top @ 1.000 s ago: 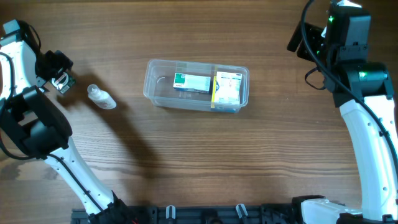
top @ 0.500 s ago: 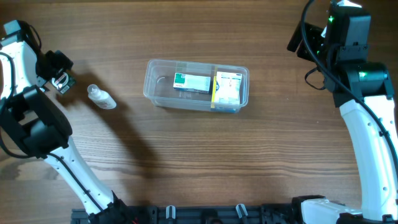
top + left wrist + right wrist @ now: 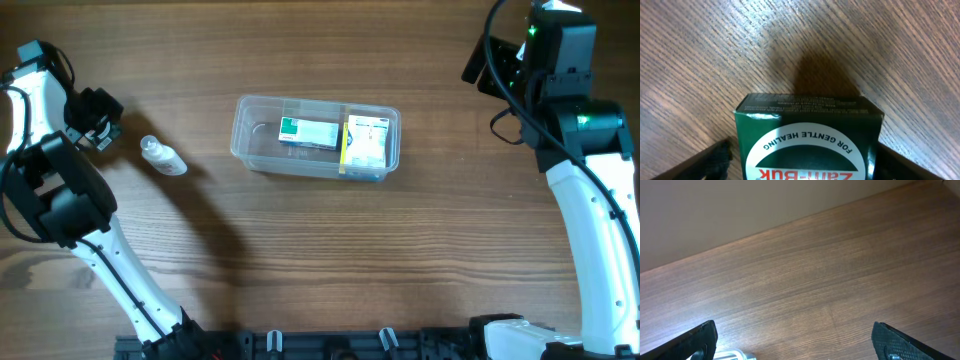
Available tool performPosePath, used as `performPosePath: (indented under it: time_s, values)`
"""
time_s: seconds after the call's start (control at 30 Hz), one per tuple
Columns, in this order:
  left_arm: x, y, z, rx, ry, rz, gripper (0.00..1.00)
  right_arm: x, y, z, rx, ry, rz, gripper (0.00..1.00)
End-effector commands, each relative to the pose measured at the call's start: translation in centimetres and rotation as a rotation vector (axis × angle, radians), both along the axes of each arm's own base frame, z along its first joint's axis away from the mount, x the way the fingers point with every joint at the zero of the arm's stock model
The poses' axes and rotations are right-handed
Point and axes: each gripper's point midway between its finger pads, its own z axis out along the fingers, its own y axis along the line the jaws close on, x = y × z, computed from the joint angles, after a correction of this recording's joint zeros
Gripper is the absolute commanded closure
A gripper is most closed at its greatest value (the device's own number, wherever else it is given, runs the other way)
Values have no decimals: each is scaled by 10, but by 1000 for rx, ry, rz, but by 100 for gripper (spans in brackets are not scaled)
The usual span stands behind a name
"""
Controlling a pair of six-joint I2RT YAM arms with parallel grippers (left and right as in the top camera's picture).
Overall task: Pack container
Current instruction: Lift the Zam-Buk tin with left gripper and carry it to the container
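Note:
The container (image 3: pixel 240 135), a clear tub, sits mid-table holding a green-and-white box (image 3: pixel 308 132) and a yellow-and-white box (image 3: pixel 366 140). At the far left, my left gripper (image 3: pixel 97 118) has a dark green Zam-Buk box (image 3: pixel 807 135) between its fingers. In the left wrist view the gripper (image 3: pixel 802 155) has a dark finger close against each side of that box. My right gripper (image 3: pixel 795 340) is open over bare wood at the far right, nothing between its fingers (image 3: pixel 700 340). A corner of the container (image 3: pixel 732 356) peeks in at the bottom edge of the right wrist view.
A small clear bottle (image 3: pixel 163 157) stands upright just right of the left gripper, between it and the container. The right arm (image 3: pixel 560 90) stands at the back right. A wall runs along the table's far edge (image 3: pixel 740 210).
The left gripper's jaws have narrowed around the green box, and the left wrist has shifted slightly down and right. The right arm, bottle and container have not moved.

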Motion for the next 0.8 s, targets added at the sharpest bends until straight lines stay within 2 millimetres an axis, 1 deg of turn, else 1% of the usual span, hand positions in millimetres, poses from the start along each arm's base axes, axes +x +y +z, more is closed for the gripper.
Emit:
performPosePath:
  time_s: [0.0, 0.03, 0.07, 0.1, 0.43, 0.5, 0.53, 0.63, 0.77]
  values:
    - [1, 1, -3, -7, -1, -8, 36, 1, -1, -3, 3, 6, -15, 0]
    - [1, 1, -3, -7, -1, -5, 45, 1, -1, -3, 3, 6, -15, 0]
    - [1, 1, -3, -7, -1, -5, 50, 1, -1, -3, 3, 6, -15, 0]
    - [1, 1, -3, -7, -1, -5, 53, 1, -1, -3, 3, 6, -15, 0]
    - [-4, -3, -4, -24, 16, -3, 51, 1, -1, -3, 3, 6, -15, 0]
    - [-4, -5, -3, -38, 14, -5, 51, 1, -1, -3, 3, 6, -15, 0]
    - [-4, -6, -3, -40, 13, -5, 53, 1, -1, -3, 3, 6, -15, 0]
    - [-3, -7, 3, -43, 1, -6, 58, 1, -1, -3, 3, 6, -15, 0]
    - [0, -5, 21, -27, -31, -7, 58, 1, -1, -3, 3, 6, -15, 0]
